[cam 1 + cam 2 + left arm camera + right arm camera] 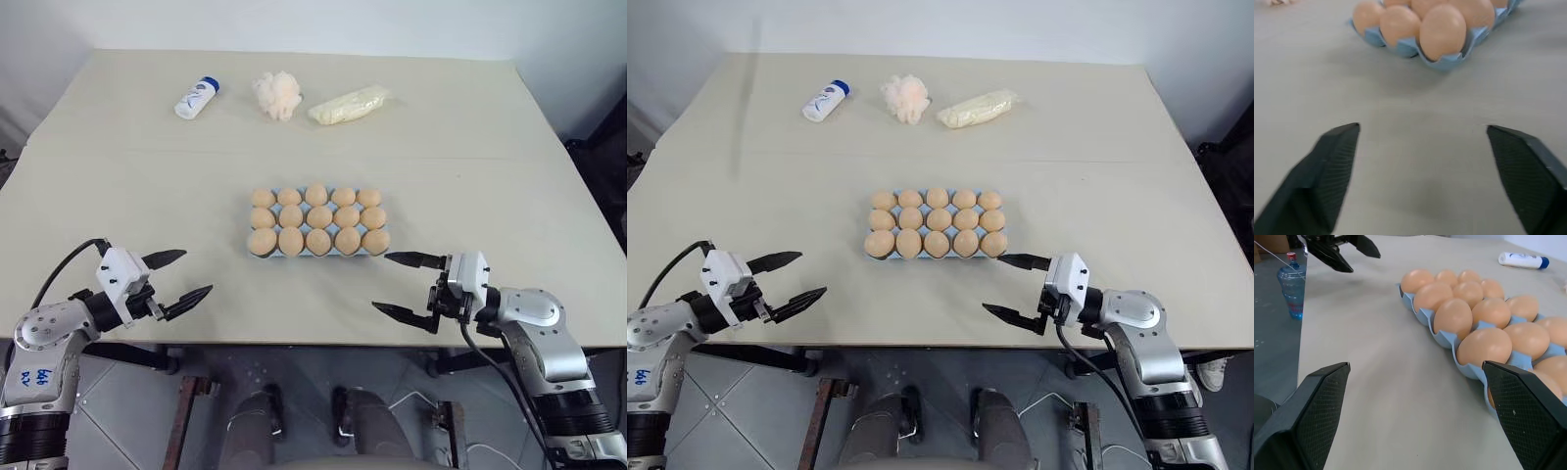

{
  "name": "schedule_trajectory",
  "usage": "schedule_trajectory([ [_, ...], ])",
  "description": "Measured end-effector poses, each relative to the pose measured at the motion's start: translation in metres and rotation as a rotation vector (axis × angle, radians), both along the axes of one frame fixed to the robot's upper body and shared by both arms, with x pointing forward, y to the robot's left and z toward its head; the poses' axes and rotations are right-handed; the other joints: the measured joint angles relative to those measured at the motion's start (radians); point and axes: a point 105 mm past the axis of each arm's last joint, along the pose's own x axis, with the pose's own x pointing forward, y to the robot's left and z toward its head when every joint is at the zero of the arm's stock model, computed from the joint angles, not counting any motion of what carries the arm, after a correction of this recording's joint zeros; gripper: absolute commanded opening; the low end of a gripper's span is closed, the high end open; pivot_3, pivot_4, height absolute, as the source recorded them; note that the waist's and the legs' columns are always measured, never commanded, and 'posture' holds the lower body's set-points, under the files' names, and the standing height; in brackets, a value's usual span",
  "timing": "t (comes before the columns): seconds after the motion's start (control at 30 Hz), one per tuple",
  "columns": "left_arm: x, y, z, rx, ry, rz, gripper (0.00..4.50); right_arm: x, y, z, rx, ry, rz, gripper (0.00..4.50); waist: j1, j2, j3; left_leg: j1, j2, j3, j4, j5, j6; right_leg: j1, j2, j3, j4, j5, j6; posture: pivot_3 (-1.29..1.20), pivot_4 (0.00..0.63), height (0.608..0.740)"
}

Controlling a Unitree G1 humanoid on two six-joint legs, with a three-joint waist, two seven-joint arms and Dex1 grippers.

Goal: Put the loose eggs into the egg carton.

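Beige worktop (118, 176) carries the egg carton (318, 253) at centre, all fifteen cups apparently filled with eggs (318, 218). Left gripper (176, 276) and right gripper (404, 286) are held spread and empty near the front edge, either side of the carton, touching nothing.

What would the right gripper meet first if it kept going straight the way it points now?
Probably the egg carton. The open right gripper points toward the near right corner, though it might just slide past the near edge.
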Motion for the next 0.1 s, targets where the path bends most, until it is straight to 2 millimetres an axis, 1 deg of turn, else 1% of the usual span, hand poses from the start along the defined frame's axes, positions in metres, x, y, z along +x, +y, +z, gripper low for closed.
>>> schedule_trajectory([
  [0.07,-0.0010,-0.0010,0.0007,0.005,-0.010,-0.015,4.48,0.0014,-0.0010,0.0002,0.001,-0.006,-0.004,4.50,-0.002,0.000,0.000,0.000,0.000,0.001,-0.002,0.000,0.000,-0.001,0.000,0.001,0.000,0.000,0.001,0.00,0.150,0.740],
  [0.1,-0.0011,-0.0014,0.0012,0.006,-0.016,-0.017,4.48,0.0025,-0.0011,0.0013,0.001,-0.012,-0.004,4.50,-0.002,0.000,0.000,0.000,0.000,0.001,-0.002,0.000,0.000,-0.001,0.000,0.000,0.000,0.002,0.003,0.00,0.150,0.740],
])
